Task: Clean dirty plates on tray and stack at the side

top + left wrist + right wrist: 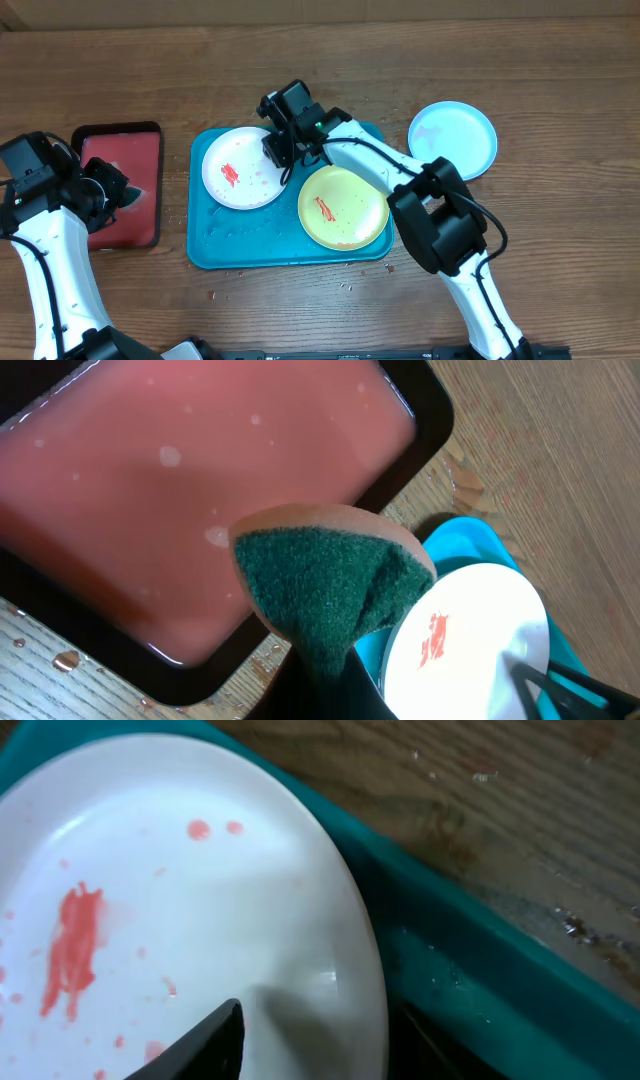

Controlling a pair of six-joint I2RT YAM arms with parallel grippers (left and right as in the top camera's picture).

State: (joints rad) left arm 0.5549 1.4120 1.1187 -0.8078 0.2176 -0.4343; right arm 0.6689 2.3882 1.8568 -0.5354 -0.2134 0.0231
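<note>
Over the red tray (120, 160) at the far left of the surface (330, 45), my left tool (112, 190) is pinching a sponge (325, 585), folded so that its green scouring face points outward. That tray holds a shallow pinkish liquid, so I judge the sponge hangs there to be wetted or rinsed, with any drips falling into the tray rather than onto the wood.

My right tool (284, 150) is across at the tray (205, 250), at the right rim of the white plate (240, 170). In the wrist view one finger (200, 1040) lies over the plate's inner face and the other shows dark outside the rim, so the jaws straddle the edge. They are not yet pressed onto it, only spread around it. The placing makes sense to me: a light plate would skid under scrubbing, and a hold at the rim would steady it while leaving the red smear (72, 950) near the middle open to the sponge.

The yellow plate (343, 207) lies just beside the white one in the tray, with its own red streak, not yet cleaned. The blue plate (452, 140) lies outside the tray on the bare surface to the right, with no smear I can see; I take it for the start of the stack.

The sponge is well apart from the white plate, so the next move calls for carrying it across without dripping on the wood
</note>
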